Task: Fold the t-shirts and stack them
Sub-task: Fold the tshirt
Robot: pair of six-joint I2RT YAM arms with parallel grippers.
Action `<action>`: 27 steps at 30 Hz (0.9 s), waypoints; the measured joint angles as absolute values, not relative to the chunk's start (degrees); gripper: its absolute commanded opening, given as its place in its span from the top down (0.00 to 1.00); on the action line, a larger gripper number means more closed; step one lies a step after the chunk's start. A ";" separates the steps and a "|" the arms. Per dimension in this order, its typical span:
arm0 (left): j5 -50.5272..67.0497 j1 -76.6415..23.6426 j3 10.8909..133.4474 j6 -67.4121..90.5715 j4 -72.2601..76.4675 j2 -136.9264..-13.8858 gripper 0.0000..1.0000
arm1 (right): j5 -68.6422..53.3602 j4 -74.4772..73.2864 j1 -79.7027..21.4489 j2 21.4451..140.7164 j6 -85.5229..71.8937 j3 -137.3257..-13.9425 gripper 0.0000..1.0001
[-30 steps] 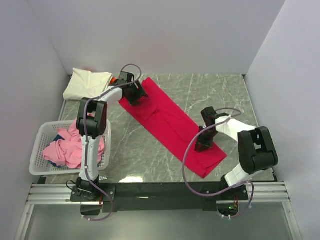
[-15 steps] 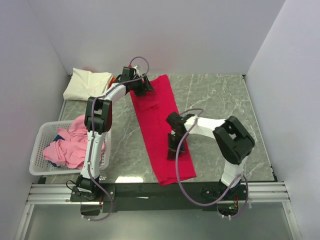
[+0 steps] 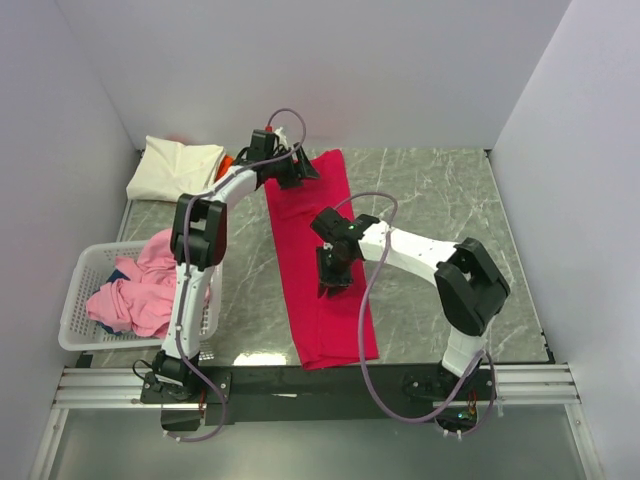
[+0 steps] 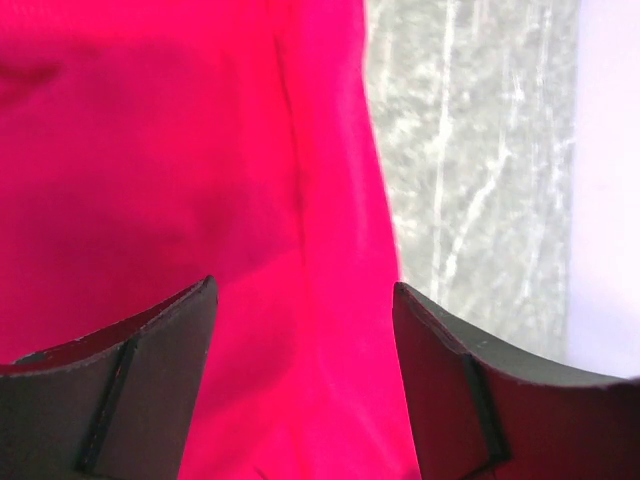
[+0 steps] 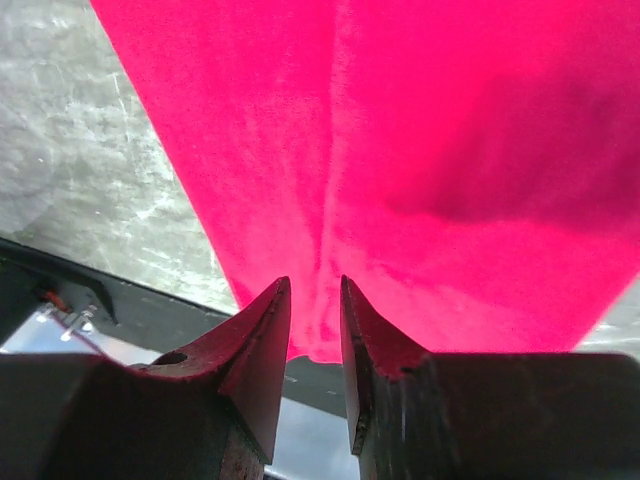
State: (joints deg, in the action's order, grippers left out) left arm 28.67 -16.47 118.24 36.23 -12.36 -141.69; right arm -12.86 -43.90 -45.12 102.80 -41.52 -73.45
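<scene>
Top view: crimson t-shirt [image 3: 322,300] lies in a long strip on the marble table [image 3: 440,200], left gripper [image 3: 300,172] over its far end, right gripper [image 3: 330,285] raised above its middle. Left wrist: fingers [image 4: 160,350] spread wide, released, flat red cloth beneath and between them, bare table to their right. Right wrist: fingers [image 5: 262,340] nearly together, holding nothing above the flat shirt, cloth spreading ahead of the tips

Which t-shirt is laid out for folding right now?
On the grey marble table, look down the middle between the two arms. The crimson red t-shirt lies there as a long flat strip. The cream-white shirt sits at the back left corner, and the pink shirts are heaped in the basket.
</scene>
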 measured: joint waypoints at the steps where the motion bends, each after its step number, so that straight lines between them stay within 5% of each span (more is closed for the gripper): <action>1: 28.62 -16.53 116.36 36.86 -11.79 -140.27 0.23 | -12.16 -43.97 -45.12 102.21 -41.19 -73.14 0.66; 16: 22.98 -15.94 111.15 38.57 -21.41 -136.79 0.24 | -10.66 -42.30 -45.12 107.20 -38.30 -70.26 0.66; 27: 24.14 -15.44 125.03 37.93 -19.38 -146.34 0.23 | -16.14 -39.88 -45.45 115.04 -38.52 -79.64 0.66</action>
State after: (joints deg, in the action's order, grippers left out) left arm 24.14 -15.44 125.03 37.93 -19.38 -146.34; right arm -16.14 -39.88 -45.45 115.04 -38.52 -79.64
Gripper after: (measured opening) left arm 0.764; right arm 0.339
